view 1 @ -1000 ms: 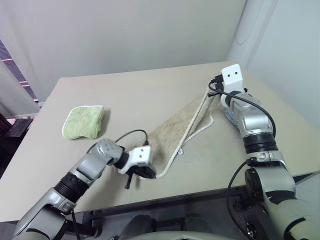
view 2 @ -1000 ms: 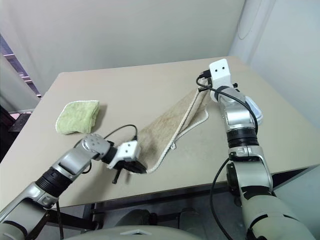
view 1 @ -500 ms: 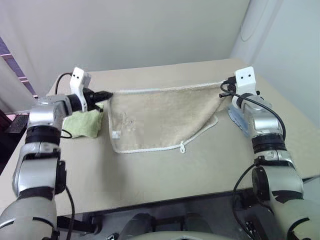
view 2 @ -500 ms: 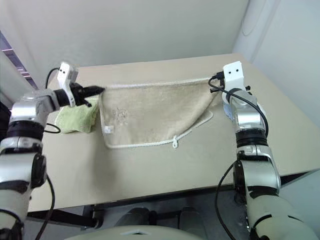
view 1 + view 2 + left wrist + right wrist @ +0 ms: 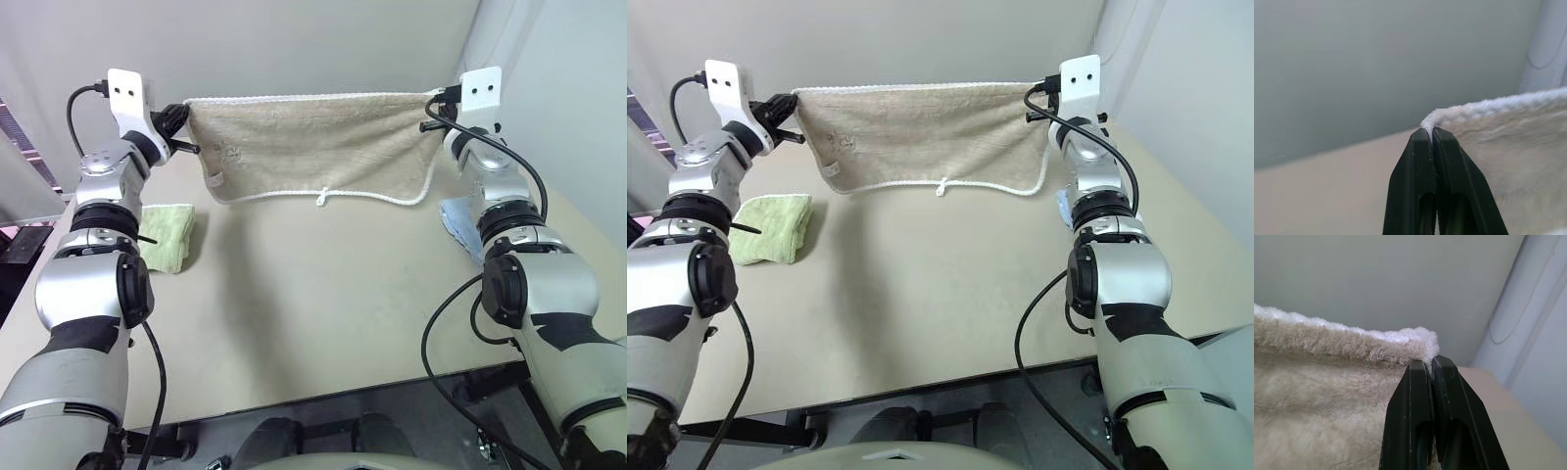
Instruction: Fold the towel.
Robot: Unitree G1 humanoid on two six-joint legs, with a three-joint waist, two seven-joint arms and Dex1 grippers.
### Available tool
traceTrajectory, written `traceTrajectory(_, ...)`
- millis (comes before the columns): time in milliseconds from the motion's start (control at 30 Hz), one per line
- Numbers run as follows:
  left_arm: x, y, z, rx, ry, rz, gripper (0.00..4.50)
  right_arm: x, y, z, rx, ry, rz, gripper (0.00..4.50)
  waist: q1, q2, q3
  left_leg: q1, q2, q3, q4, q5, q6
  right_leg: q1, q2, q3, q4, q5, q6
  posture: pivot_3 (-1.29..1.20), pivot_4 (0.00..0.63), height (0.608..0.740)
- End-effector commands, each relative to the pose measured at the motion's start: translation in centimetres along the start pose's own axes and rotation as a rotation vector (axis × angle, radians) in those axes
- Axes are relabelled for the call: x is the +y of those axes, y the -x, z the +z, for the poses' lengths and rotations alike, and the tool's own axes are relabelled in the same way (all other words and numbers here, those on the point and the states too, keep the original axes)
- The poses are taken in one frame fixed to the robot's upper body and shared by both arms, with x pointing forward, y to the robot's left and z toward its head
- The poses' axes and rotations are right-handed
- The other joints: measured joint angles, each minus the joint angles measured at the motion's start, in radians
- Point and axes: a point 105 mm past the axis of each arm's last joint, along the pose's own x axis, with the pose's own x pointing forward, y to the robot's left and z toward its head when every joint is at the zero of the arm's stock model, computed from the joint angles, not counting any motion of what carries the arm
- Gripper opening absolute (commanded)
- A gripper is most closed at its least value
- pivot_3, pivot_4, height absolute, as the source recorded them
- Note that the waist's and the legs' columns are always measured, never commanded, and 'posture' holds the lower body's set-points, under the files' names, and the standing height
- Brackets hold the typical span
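Count: towels – three in all: one beige towel (image 5: pixel 313 147), one green towel (image 5: pixel 165 235), one blue towel (image 5: pixel 457 217), the last mostly hidden behind the right arm. Grippers – two: left gripper (image 5: pixel 1430 133), right gripper (image 5: pixel 1430 363), each with two black fingers, so four fingers total. One table (image 5: pixel 313 313), one loop (image 5: pixel 320 199) on the beige towel's lower edge, one label tab (image 5: pixel 215 180) on its side hem.
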Motion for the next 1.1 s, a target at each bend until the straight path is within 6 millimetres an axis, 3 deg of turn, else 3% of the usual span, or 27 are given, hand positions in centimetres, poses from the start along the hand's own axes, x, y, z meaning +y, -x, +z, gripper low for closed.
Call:
traceTrajectory(33, 0.1, 2.2, -1.1, 0.008, -0.023, -0.15, 0.01, -0.9, 1.0, -0.1, -0.055, -0.064, 0.076, 0.0, -0.008, 0.0, 0.0, 0.001, 0.0, 0.0, 0.0, 0.0, 0.0, 0.001, 0.0, 0.0, 0.0, 0.0, 0.0, 0.0, 0.0, 0.74)
traceTrajectory(233, -0.3, 8.0, -5.2, 0.159, -0.052, -0.4, 0.01, 0.6, 4.8, -3.7, -0.029, -0.082, 0.323, 0.0, -0.038, 0.0, 0.0, 0.001, 0.0, -0.001, 0.0, -0.002, 0.003, 0.0, 0.0, 0.0, 0.002, 0.0, 0.0, 0.0, 0.0, 0.74)
traceTrajectory(400, -0.8, 12.3, -4.9, 0.235, -0.025, -0.515, 0.01, 1.1, 9.5, -4.5, 0.016, -0.09, 0.437, 0.0, -0.049, 0.0, 0.0, 0.0, 0.001, -0.001, 0.001, -0.001, 0.001, -0.003, 0.0, 0.002, 0.008, 0.0, 0.0, 0.0, 0.0, 0.74)
traceTrajectory(500, -0.9, 15.0, -4.7, 0.299, -0.039, -0.537, 0.01, 1.4, 13.7, -5.0, 0.078, -0.101, 0.539, 0.0, -0.047, 0.0, 0.0, 0.002, 0.001, -0.001, 0.002, -0.001, 0.0, -0.002, -0.001, 0.002, 0.013, -0.001, -0.001, 0.0, 0.0, 0.74)
traceTrajectory(567, -1.1, 16.1, -4.8, 0.331, -0.053, -0.546, 0.01, 1.6, 15.1, -5.1, 0.108, -0.101, 0.563, 0.0, -0.042, 0.0, 0.0, 0.005, 0.003, -0.001, 0.003, -0.002, -0.002, 0.0, 0.0, 0.002, 0.014, -0.004, -0.005, 0.0, 0.0, 0.74)
traceTrajectory(700, -1.9, 19.9, -5.6, 0.448, -0.052, -0.578, 0.01, 1.7, 19.1, -7.1, 0.251, -0.12, 0.614, 0.0, -0.022, 0.001, 0.0, 0.004, 0.006, 0.002, 0.008, -0.003, -0.003, 0.001, 0.0, 0.002, 0.014, -0.009, -0.01, 0.0, 0.0, 0.74)
traceTrajectory(867, -2.1, 22.5, -7.5, 0.56, -0.044, -0.582, 0.01, 2.1, 21.3, -7.6, 0.298, -0.17, 0.622, 0.0, 0.003, 0.002, 0.001, -0.001, 0.008, 0.006, 0.014, -0.003, -0.003, 0.003, -0.003, -0.001, 0.012, -0.01, -0.012, 0.0, 0.0, 0.74)
traceTrajectory(1000, -2.4, 24.0, -8.0, 0.615, -0.042, -0.617, 0.01, 2.2, 23.0, -7.6, 0.334, -0.203, 0.658, 0.0, 0.012, 0.006, 0.002, -0.01, 0.016, 0.009, 0.013, -0.003, -0.003, 0.007, -0.001, -0.009, -0.002, -0.009, -0.013, 0.0, 0.0, 0.74)
traceTrajectory(1100, -2.9, 25.7, -8.5, 0.676, -0.065, -0.663, 0.01, 2.5, 25.4, -7.7, 0.373, -0.265, 0.769, 0.0, 0.032, 0.005, 0.001, -0.015, 0.019, 0.018, 0.013, -0.003, -0.003, 0.0, -0.004, -0.008, -0.001, -0.009, -0.013, 0.0, 0.0, 0.74)
